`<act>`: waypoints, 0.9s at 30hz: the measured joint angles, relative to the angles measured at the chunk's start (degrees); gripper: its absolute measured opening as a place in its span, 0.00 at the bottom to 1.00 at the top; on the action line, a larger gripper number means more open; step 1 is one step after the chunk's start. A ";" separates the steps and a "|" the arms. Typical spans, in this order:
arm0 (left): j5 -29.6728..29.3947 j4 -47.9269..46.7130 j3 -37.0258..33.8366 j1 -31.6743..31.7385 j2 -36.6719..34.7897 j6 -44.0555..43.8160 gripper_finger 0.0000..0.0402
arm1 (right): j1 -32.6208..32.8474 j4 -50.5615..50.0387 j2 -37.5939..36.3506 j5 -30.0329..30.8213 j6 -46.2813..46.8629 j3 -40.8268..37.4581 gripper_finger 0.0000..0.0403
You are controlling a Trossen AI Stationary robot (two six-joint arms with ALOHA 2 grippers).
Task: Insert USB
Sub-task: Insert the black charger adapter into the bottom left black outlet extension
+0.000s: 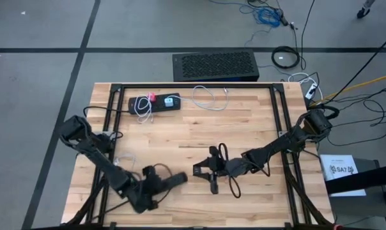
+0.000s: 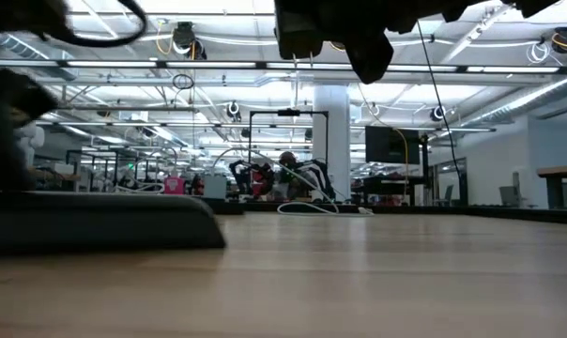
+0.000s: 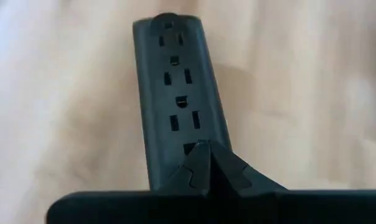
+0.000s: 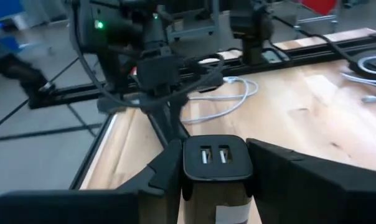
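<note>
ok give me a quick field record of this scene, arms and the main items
left gripper: shut, at a black power strip lying flat on the table
right gripper: shut on USB charger, two ports facing out
white cable: far side of table, loose
second strip: far left, with cable

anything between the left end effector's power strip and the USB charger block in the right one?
Nothing: high view shows bare wood between the power strip and the charger block held by the right end effector.
</note>
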 joint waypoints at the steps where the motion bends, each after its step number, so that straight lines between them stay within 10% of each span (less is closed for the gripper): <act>1: -0.78 0.25 -0.29 1.41 0.00 1.04 0.00 | 0.00 0.00 0.00 0.91 0.54 0.00 0.29; 18: -11.56 26.33 -8.54 20.69 0.37 16.19 0.00 | -0.04 -4.46 8.37 34.63 29.92 3.28 0.29; 27: -13.51 27.52 -8.43 23.46 0.30 17.57 0.00 | -1.70 -7.37 25.58 39.75 19.72 25.29 0.29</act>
